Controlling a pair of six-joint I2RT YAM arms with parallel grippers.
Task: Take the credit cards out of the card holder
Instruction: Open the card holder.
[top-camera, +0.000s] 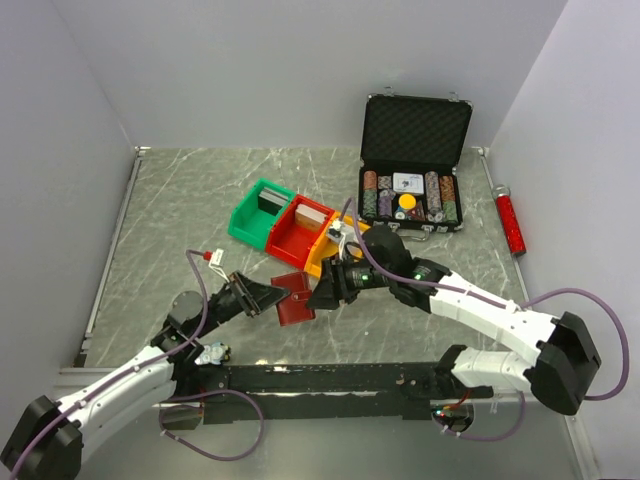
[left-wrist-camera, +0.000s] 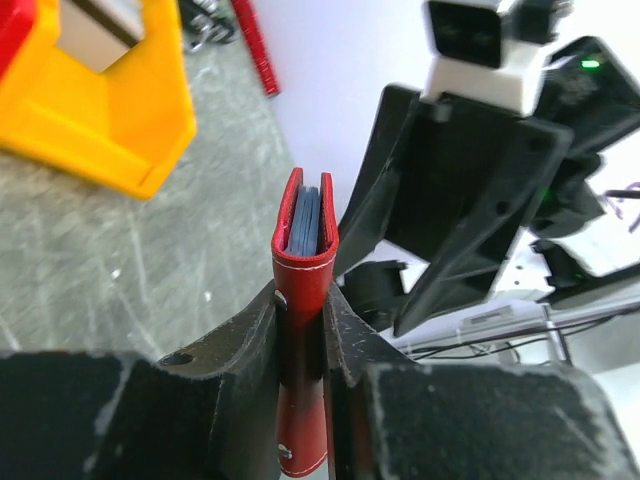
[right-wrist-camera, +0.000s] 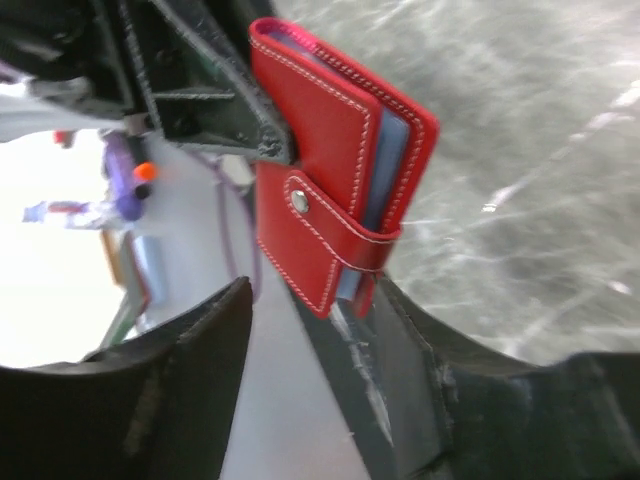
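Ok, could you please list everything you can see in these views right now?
wallet: one, dark red, held in the left claw
cards: several, blue-grey, inside the wallet
green bin, red bin, yellow bin: one each, side by side mid-table
decks: at least two, grey-brown, in the green and red bins
chip case: one, black, open, far right
chips: rows, mixed colours, in the case
tool: one, red, right of the case
table: one, grey marbled
left claw: one, black, shut on the wallet
right claw: one, black, open, at the wallet's strap end
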